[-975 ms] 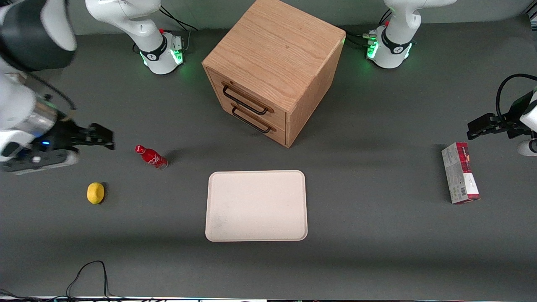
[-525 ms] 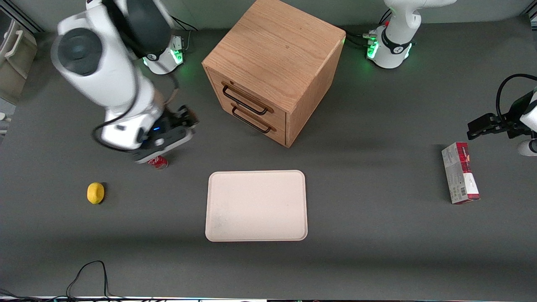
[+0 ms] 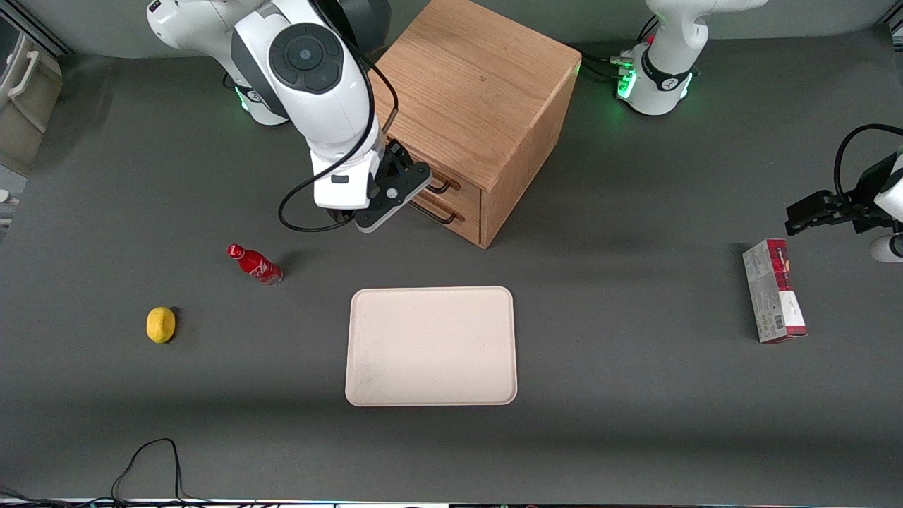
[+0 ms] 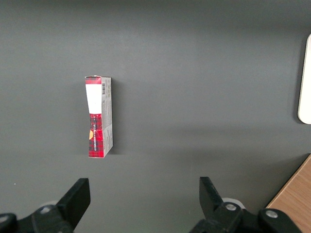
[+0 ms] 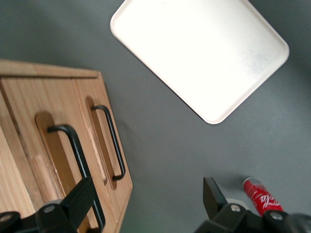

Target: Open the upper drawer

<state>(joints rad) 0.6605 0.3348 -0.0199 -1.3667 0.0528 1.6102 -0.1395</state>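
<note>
The cabinet (image 3: 462, 113) stands at the middle of the table, farther from the front camera than the tray (image 3: 431, 346). The upper drawer (image 5: 46, 160) is shut, its front flush with the lower drawer (image 5: 99, 145) beneath it.

The gripper (image 3: 398, 185) hangs just in front of the drawer fronts and covers most of the upper handle (image 5: 77, 162) in the front view. In the right wrist view its fingers (image 5: 75, 199) are spread wide with nothing between them; one finger sits close by the upper handle, the other over bare table.

Judgement: approach is nearly done, grasp not yet made.
- The two handles are close together and look alike, so confirm the topmost black bar before closing.
- Centre the bar between the fingers, near the middle of its length, so the pull does not twist the drawer.
- Slip one finger into the gap between bar and wood, then close.
- Pull straight out, square to the drawer front; the cabinet sits turned on the table, so the pull line is diagonal.

The red bottle (image 3: 254, 263) and lemon (image 3: 161, 324) lie toward the working arm's end, well apart from the cabinet.
</note>
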